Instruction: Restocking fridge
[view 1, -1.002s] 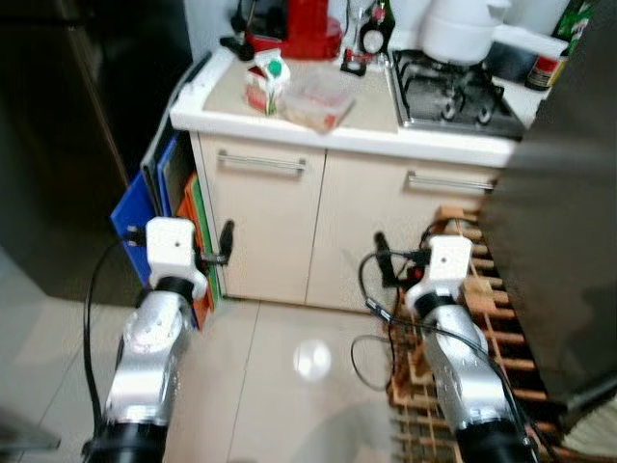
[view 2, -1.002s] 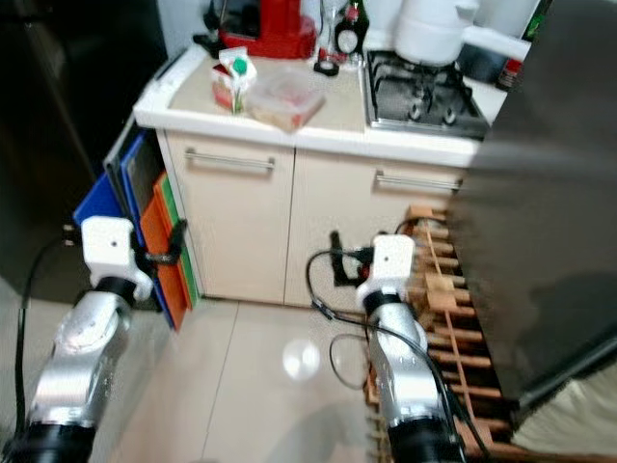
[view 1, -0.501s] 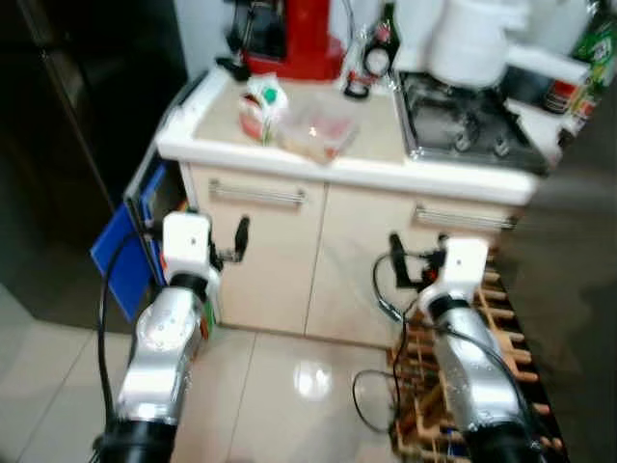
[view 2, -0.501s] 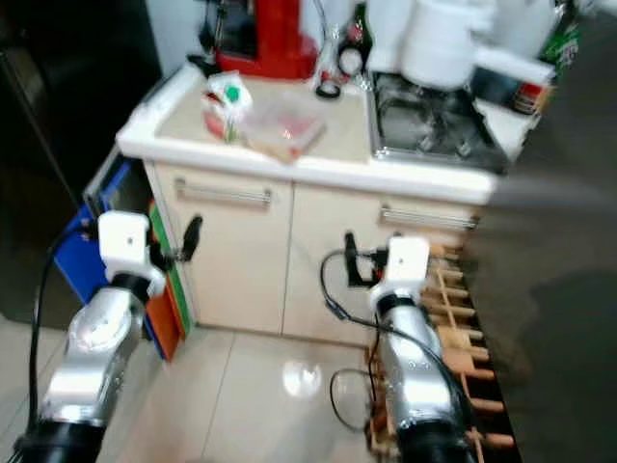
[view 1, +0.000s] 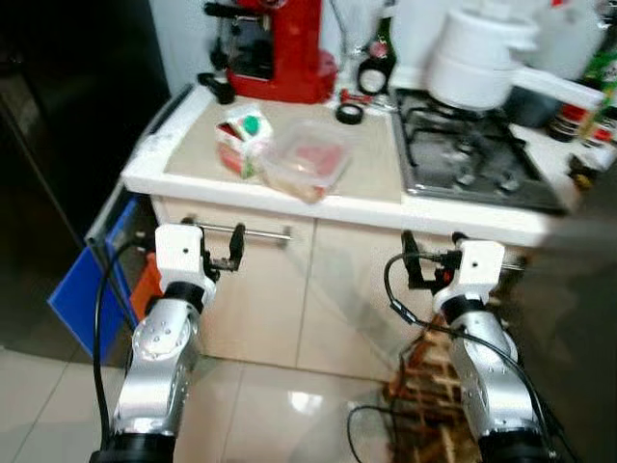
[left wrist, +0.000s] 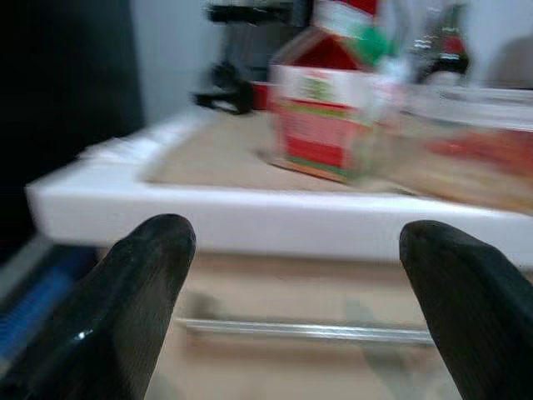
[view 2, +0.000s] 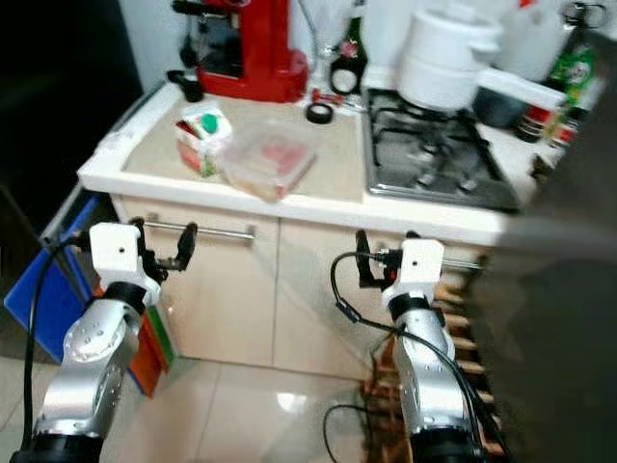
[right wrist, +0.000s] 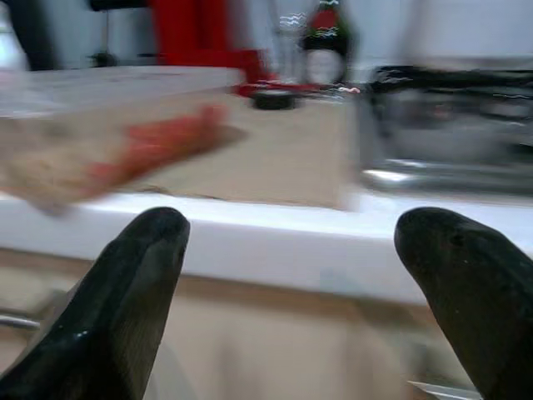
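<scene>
A red-and-white carton with a green cap (view 1: 241, 141) stands on the beige counter (view 1: 193, 154). A clear lidded food container (view 1: 308, 166) lies right beside it. My left gripper (view 1: 216, 251) is open and empty, held in front of the cabinet just below the counter edge, under the carton. My right gripper (view 1: 430, 264) is also open and empty, below the counter edge near the stove. The left wrist view has the carton (left wrist: 325, 108) straight ahead between the open fingers (left wrist: 133, 292). In the right wrist view the container (right wrist: 108, 133) sits off to one side.
A red coffee machine (view 1: 280, 48), bottles and a white pot (view 1: 482, 63) on a gas stove (view 1: 472, 159) fill the counter's back and right. A dark fridge (view 1: 58, 145) stands left with blue boards (view 1: 82, 299) beside it. A wooden rack (view 1: 424, 386) and dark door (view 1: 578, 318) are at right.
The camera has moved closer to the counter and the scene has shifted down. Both grippers have moved forward to just under the counter edge, still open.
</scene>
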Controlling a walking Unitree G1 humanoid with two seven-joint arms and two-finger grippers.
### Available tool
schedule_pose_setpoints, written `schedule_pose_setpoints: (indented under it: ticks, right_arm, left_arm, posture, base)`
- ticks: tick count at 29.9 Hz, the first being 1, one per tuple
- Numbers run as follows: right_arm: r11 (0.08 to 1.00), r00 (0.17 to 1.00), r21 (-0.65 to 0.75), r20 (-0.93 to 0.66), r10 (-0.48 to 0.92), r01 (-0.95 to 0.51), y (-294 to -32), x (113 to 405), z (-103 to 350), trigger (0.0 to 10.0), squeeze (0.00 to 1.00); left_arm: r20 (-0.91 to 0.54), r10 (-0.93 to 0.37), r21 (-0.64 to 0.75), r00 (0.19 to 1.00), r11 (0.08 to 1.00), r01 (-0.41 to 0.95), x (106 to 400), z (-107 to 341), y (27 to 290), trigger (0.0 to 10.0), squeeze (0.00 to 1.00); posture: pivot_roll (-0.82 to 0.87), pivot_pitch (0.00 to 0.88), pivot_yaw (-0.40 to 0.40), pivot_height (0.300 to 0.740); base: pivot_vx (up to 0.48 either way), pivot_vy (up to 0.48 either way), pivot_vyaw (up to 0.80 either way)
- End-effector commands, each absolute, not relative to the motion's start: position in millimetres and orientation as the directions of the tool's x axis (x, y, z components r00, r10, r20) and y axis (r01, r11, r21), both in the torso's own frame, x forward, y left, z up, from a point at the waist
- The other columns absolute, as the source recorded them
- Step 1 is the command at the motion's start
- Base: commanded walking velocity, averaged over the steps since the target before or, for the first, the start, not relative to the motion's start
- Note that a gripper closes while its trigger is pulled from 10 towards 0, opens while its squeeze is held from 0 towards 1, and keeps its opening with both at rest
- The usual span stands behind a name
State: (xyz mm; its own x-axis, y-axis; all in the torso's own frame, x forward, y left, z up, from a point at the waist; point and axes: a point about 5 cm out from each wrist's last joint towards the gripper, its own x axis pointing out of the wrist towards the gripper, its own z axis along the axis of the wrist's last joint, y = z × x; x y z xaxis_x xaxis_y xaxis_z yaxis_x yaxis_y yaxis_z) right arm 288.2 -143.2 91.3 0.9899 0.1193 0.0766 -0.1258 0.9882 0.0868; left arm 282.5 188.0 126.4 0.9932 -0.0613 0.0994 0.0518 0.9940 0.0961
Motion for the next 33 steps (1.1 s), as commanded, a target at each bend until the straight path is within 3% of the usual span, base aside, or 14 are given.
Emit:
schedule_pose_setpoints:
  ticks: [1, 7, 8, 12, 16, 25, 33]
  right_arm:
    - [0.994, 0.993, 0.068, 0.084, 0.082, -0.088, -156.0, 289.0, 95.1, 10.0, 0.0]
    - [0.991, 0.992, 0.085, 0.083, 0.092, -0.099, -149.6, 286.7, 94.3, 10.0, 0.0]
    - [0.99, 0.989, 0.094, 0.113, 0.098, -0.109, -147.4, 288.0, 104.4, 10.0, 0.0]
    - [0.985, 0.979, 0.117, 0.175, 0.105, -0.126, -137.0, 293.5, 134.7, 10.0, 0.0]
    - [0.985, 0.974, 0.108, 0.195, 0.114, -0.137, -135.0, 295.0, 137.4, 10.0, 0.0]
    - [0.987, 0.986, 0.113, 0.137, 0.095, -0.111, -139.2, 292.8, 128.2, 10.0, 0.0]
    - [0.988, 0.988, 0.11, 0.126, 0.093, -0.107, -139.1, 291.3, 124.5, 10.0, 0.0]
  left_arm:
    - [0.15, -0.118, 0.124, 0.982, 0.987, 0.099, 285.8, 140.0, 173.6, 10.0, 1.0]
    - [0.23, -0.183, 0.154, 0.956, 0.977, 0.15, 289.5, 167.4, 160.8, 10.0, 1.0]
    - [0.276, -0.166, 0.174, 0.947, 0.977, 0.12, 294.6, 184.7, 162.8, 10.0, 0.0]
    - [0.323, -0.109, 0.251, 0.94, 0.968, 0.026, 306.8, 212.1, 174.9, 10.0, 0.0]
    - [0.343, -0.112, 0.257, 0.933, 0.966, 0.021, 313.4, 222.0, 174.6, 10.0, 0.0]
    - [0.394, -0.204, 0.294, 0.896, 0.952, 0.087, 327.8, 254.1, 153.7, 10.0, 0.0]
    - [0.363, -0.271, 0.358, 0.892, 0.924, 0.135, 330.2, 251.3, 133.5, 10.0, 0.0]
  posture:
    - [0.06, 0.0, -0.06, 0.74]
    - [0.06, 0.0, -0.058, 0.74]
    - [0.07, 0.0, -0.058, 0.74]
    - [0.06, 0.0, -0.062, 0.74]
    - [0.06, 0.0, -0.065, 0.74]
    - [0.04, 0.0, -0.052, 0.74]
    - [0.04, 0.0, -0.052, 0.74]
  base:
    - [0.48, 0.0, 0.0]
    - [0.48, 0.0, 0.0]
    - [0.416, 0.0, 0.0]
    - [0.0, 0.0, 0.0]
    - [0.0, 0.0, 0.0]
    - [0.0, 0.0, 0.0]
    - [0.0, 0.0, 0.0]
